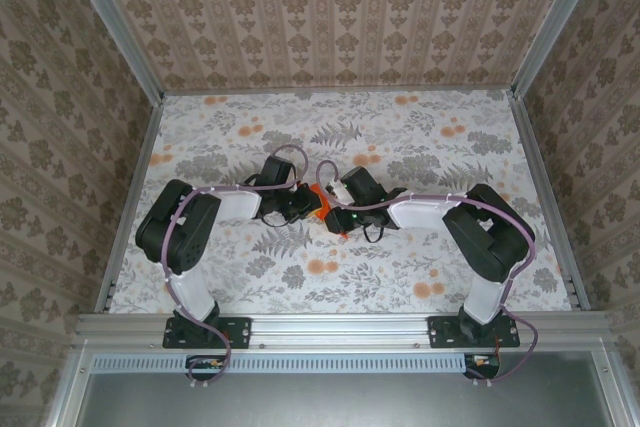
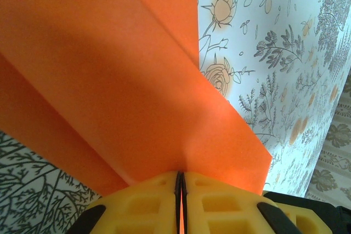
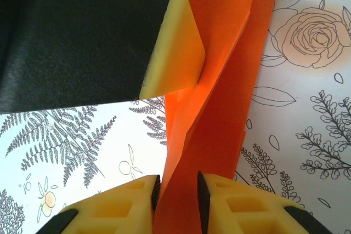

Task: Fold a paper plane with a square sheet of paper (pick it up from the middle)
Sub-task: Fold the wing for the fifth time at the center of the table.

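Firmly left claw [image 2: 180,178] pinches paper plane [image 2: 109,80] edge; table [image 1: 470,157] open around.

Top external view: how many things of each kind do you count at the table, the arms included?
Orange paper: 1
Robot arms: 2, the left arm and the right arm
Total: 3

Matt, smooth orange paper plane [image 2: 109,80]
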`<control>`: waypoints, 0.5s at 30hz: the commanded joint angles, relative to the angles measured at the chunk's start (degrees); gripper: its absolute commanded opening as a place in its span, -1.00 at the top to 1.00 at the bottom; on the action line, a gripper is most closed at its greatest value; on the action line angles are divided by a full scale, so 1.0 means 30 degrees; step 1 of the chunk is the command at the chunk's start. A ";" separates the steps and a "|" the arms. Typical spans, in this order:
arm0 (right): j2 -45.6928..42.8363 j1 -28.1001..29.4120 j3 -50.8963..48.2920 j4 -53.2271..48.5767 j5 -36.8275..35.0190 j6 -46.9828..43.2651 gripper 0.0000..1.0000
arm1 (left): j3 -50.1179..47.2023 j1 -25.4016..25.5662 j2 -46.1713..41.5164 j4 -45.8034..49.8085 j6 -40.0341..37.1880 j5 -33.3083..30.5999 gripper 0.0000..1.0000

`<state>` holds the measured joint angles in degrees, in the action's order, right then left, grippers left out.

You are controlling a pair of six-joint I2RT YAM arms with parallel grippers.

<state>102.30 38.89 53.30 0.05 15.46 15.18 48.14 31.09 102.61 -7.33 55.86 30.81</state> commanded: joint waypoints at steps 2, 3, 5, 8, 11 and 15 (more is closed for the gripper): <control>0.0317 0.0062 0.0270 0.0451 0.0708 0.0363 0.45 | -0.0085 -0.0080 -0.0072 0.0216 0.0041 -0.0164 0.75; 0.0338 0.0043 0.0269 0.0506 0.0821 0.0432 0.46 | -0.0115 -0.0081 -0.0098 0.0218 0.0044 -0.0140 0.76; 0.0400 0.0012 0.0257 0.0597 0.0983 0.0550 0.50 | -0.0118 -0.0081 -0.0123 0.0218 0.0044 -0.0132 0.76; 0.0455 -0.0128 0.0230 0.0659 0.1325 0.0812 0.52 | -0.0221 -0.0081 -0.0243 0.0245 -0.0009 -0.0140 0.75; 0.0481 -0.0265 0.0054 0.0891 0.1695 0.1094 0.51 | -0.0237 -0.0081 -0.0390 0.0306 -0.0032 -0.0162 0.76; 0.0681 -0.0426 0.0047 0.1028 0.2158 0.1397 0.55 | -0.0256 -0.0081 -0.0510 0.0335 -0.0020 -0.0143 0.76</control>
<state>103.15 38.06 53.28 1.63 19.55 17.91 48.07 31.09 102.59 -7.31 55.86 30.81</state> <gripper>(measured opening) 0.228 0.122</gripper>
